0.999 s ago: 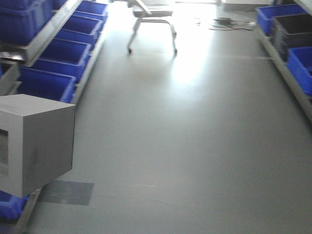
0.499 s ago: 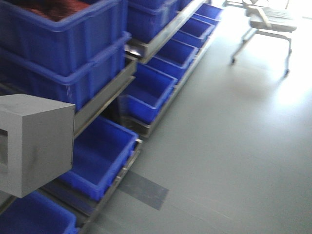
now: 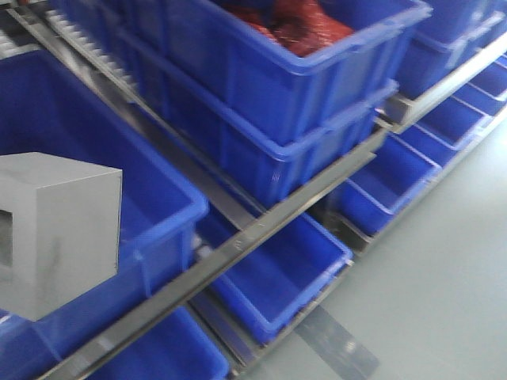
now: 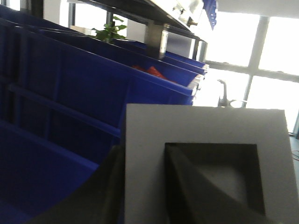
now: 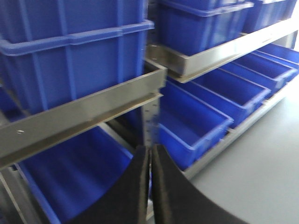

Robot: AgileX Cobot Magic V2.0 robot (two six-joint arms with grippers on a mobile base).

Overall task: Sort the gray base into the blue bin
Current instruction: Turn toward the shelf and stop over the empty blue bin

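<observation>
Clamped left jaws on the recess wall of the gray base (image 3: 59, 233), one finger (image 4: 184, 189) inside the recess, and held it high at near left by the open blue bin (image 3: 181, 212), likely for a straight drop, with right jaws together, empty, clear beside the shelf rail (image 5: 84, 116).

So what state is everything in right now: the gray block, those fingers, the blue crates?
gray base: held by the left fingers, recessed face toward them.
left fingers: shut on the gray base, one inside the recess.
right fingers: shut, holding nothing.
blue bin behind the base: open, no contents visible.
upper blue bin: holds red items.
lower blue bin: empty.
</observation>
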